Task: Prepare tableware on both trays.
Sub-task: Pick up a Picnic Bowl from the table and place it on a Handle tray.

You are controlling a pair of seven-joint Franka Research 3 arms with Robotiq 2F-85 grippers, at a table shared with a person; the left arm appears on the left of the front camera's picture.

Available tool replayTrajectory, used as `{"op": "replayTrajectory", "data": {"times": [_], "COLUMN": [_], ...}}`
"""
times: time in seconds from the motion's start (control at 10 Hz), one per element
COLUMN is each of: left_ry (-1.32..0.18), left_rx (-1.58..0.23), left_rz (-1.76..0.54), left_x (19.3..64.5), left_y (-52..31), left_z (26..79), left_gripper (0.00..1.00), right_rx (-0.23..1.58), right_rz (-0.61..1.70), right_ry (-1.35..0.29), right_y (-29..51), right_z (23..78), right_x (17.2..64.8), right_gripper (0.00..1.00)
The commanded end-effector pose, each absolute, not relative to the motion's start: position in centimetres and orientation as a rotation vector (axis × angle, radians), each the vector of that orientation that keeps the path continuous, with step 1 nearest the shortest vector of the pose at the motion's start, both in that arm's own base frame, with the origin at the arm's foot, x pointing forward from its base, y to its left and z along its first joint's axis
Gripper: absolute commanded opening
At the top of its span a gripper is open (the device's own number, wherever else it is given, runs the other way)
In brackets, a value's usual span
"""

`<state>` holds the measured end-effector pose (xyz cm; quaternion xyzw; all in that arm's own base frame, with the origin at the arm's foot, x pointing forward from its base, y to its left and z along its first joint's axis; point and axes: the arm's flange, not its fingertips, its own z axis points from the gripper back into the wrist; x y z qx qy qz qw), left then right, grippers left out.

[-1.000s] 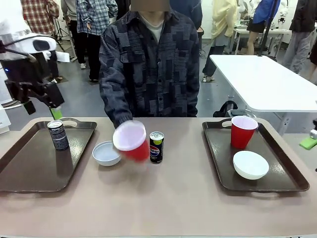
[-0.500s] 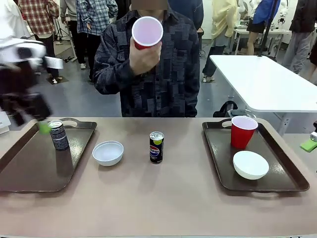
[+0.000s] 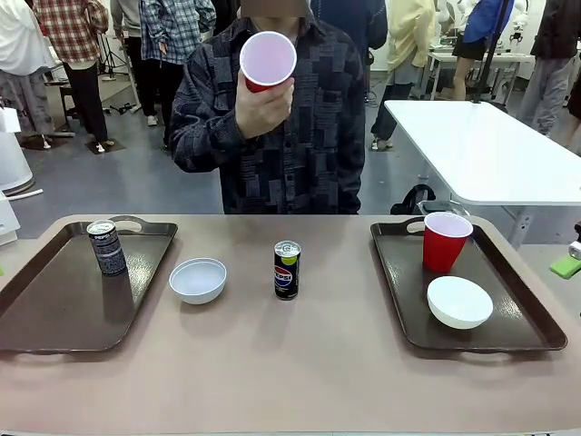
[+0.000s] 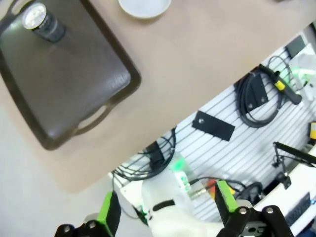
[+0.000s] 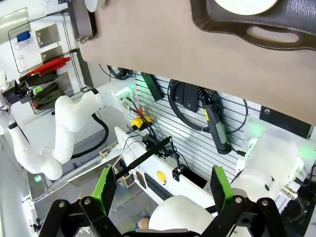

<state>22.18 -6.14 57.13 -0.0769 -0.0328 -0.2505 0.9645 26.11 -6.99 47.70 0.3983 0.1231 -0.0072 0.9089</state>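
A person across the table holds one red cup (image 3: 268,59) up at chest height, its mouth facing me. The left tray (image 3: 64,309) carries one Pepsi can (image 3: 107,247) at its far corner. A white bowl (image 3: 198,280) and the second Pepsi can (image 3: 287,270) stand on the bare table between the trays. On the right tray (image 3: 408,282) are the other red cup (image 3: 446,241) and a white bowl (image 3: 459,302). My left gripper (image 4: 167,207) is open, high off the table's near edge, looking down on the left tray (image 4: 69,84). My right gripper (image 5: 163,186) is open too, off the table.
A green pad (image 3: 565,263) of my right gripper pokes in at the right edge of the front view. The wall rack with cables lies under both wrist cameras. A white table (image 3: 490,145) and several people stand behind the person.
The person lifted the red cup from the table up to chest height. My left arm swung away from the can on the left tray and left the front view.
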Motion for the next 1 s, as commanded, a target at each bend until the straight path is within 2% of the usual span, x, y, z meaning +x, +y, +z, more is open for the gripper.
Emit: {"op": "replayTrajectory", "data": {"times": [0.0,0.3,0.9], "left_ry": [-0.074,-0.086,-0.102], "left_rx": [-0.17,-0.171,-0.139], "left_rz": [-0.496,-0.482,-0.38], "left_x": [23.9,24.4,31.6], "left_y": [-6.5,-6.3,-10.4], "left_z": [56.3,56.3,54.0], "left_gripper": [1.0,1.0,1.0], "right_rx": [0.843,0.843,0.843], "right_rz": [-0.009,-0.009,-0.009], "right_ry": [0.256,0.256,0.256], "right_y": [-6.9,-6.9,-6.9], "right_z": [47.9,47.9,47.9], "right_x": [26.2,26.2,26.2], "right_gripper": [1.0,1.0,1.0]}}
